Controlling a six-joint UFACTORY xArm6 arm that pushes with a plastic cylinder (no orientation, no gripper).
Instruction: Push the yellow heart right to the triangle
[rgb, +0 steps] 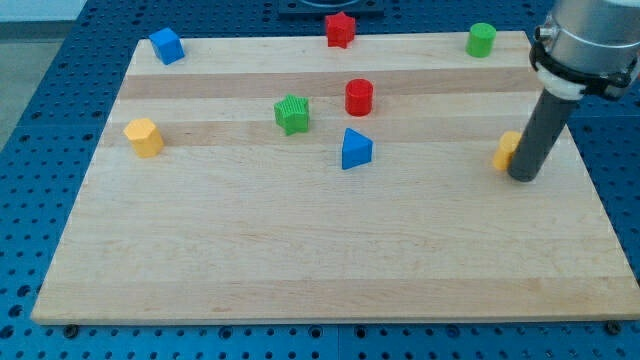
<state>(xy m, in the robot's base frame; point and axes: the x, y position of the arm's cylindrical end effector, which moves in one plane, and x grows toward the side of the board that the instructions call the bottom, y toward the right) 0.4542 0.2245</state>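
- Two yellow blocks are sitting at opposite board edges; the yellow heart (507, 149) is touching the rod's tip (523, 177) at the view's right
- The blue triangle (355, 149) is lying well apart, mid-board
- The rod is carrying no jaws

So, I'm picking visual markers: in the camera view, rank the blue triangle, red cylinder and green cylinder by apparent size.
1. blue triangle
2. red cylinder
3. green cylinder
The green one sits farther back, so its smallness is unsure.
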